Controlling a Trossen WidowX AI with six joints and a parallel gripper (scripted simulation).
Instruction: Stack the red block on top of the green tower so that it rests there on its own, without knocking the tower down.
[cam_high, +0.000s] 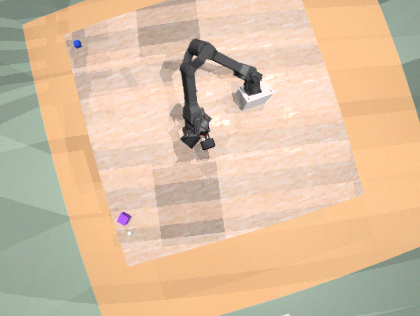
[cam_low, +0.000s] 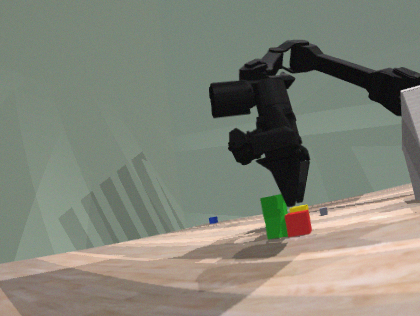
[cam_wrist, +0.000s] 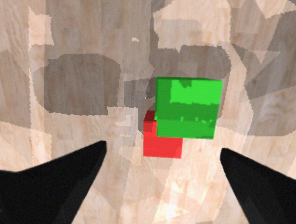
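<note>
We hold our black parallel-jaw gripper (cam_wrist: 162, 165) wide apart and empty above the blocks. In the wrist view, the small red cube (cam_wrist: 161, 141) sits on the pale wooden table (cam_wrist: 75, 125), touching the two-block green tower (cam_wrist: 187, 107) at its 7 o'clock.

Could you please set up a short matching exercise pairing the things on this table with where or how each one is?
Things:
1. red block
2. green tower
3. gripper
4. purple cube

States:
A. open, above the blocks, holding nothing
B. far off, near the table's edge
C. on the table, right beside the tower
D. standing upright, taller than its neighbour

Pairs: 1-C, 2-D, 3-A, 4-B
</note>
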